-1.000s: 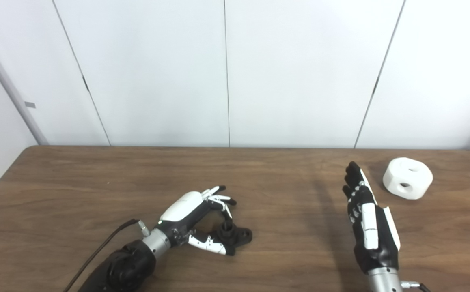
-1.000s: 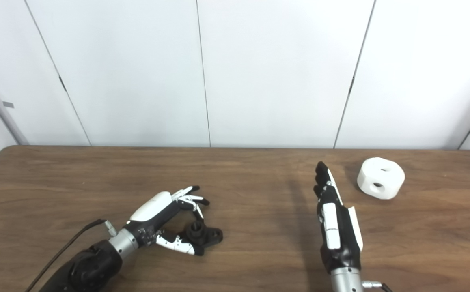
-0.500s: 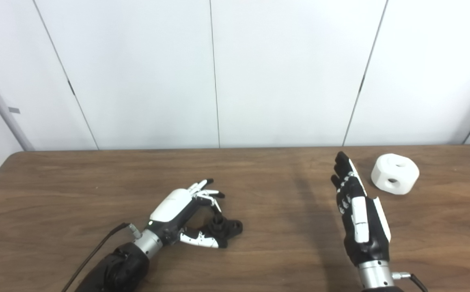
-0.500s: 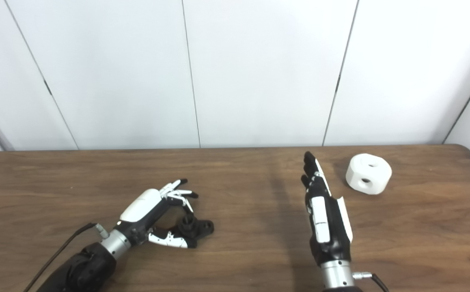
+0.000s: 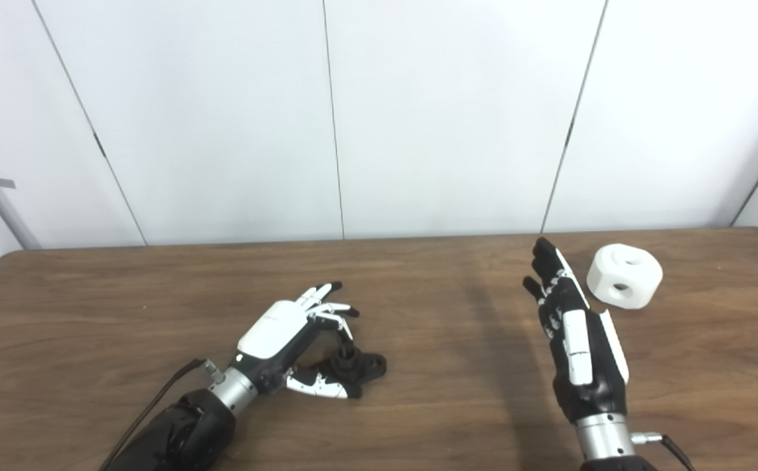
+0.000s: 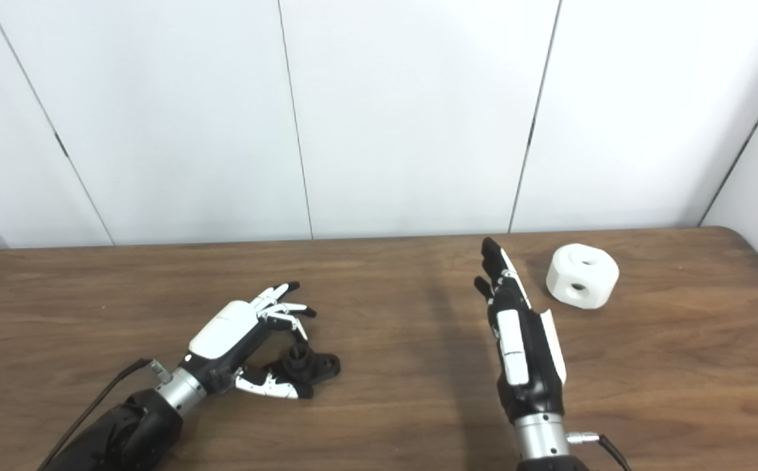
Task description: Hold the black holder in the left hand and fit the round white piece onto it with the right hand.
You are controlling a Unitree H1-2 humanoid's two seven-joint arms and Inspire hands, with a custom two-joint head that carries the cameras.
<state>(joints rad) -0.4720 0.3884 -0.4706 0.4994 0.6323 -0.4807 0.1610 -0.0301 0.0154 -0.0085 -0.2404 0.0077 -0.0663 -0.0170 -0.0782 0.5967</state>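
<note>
Since a second ago my view pans right; my hands barely shift. Left hand [image 5: 290, 330] cups the holder [image 5: 356, 366] on the table [image 5: 91, 314], gripping it between thumb and a curled finger. Right hand [image 5: 575, 333], flat and empty, stands beside the piece [image 5: 624, 276]; a sideways reach may knock it away.

Both views looked down from head height, facing across the wooden table [image 5: 418, 275] toward the white panelled wall [image 5: 444, 111]. The right eye view sat a little to the right, so its scene lay shifted leftward. Both took in nearly the whole tabletop; its near edge was cut off, and the far-left corner probably escaped the right eye view.
</note>
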